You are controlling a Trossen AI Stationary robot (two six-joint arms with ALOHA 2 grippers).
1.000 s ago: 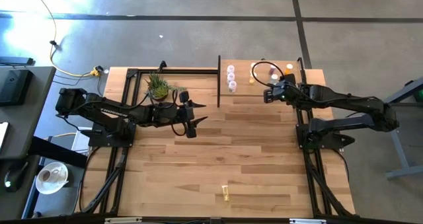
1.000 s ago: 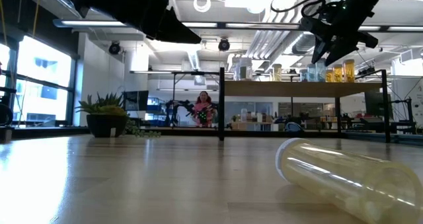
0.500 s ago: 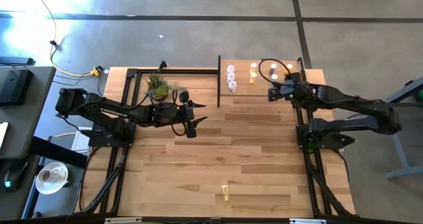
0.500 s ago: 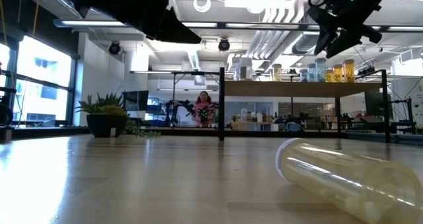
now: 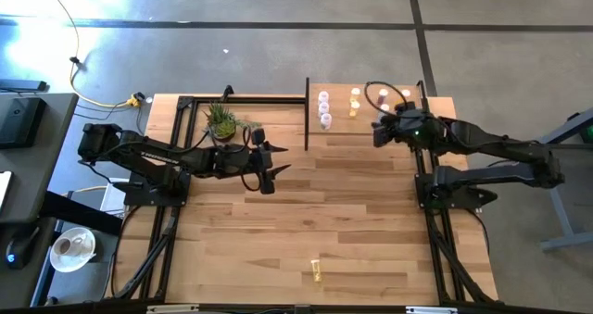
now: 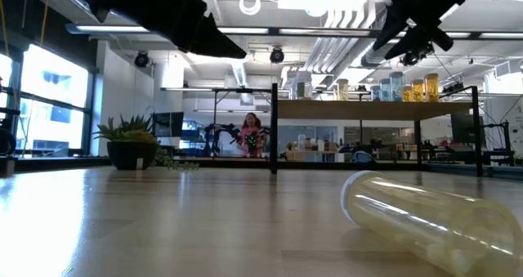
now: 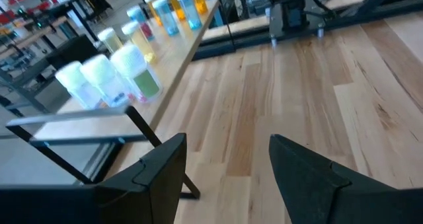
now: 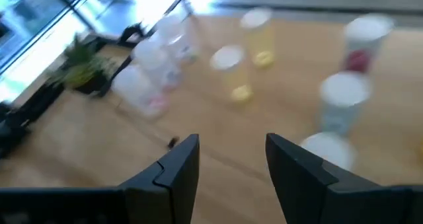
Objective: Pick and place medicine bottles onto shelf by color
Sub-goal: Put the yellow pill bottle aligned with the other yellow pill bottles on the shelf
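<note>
Right gripper (image 5: 378, 131): fingers apart, nothing between them — it hangs above the near edge of the shelf (image 5: 343, 124), beside the right-hand bottles.
Left gripper (image 5: 269, 172): fingers spread and empty, poised over bare tabletop (image 5: 352, 221) left of centre, near the potted plant (image 5: 221, 121).
Shelf: pale board at the far right of the table, raised on a black frame.
Clear bottles (image 5: 324, 108): three in a row at the shelf's left end, upright.
Yellow bottles (image 5: 355, 103): two upright, just right of the clear ones.
Remaining shelf bottles (image 5: 395, 96): a white-capped cluster farther right, just beyond the right gripper; tints hard to tell from above.
Fallen bottle (image 5: 316, 271): yellowish — lying on its side at the near edge of the table, well apart from both arms; large in the low view (image 6: 433, 220).
</note>
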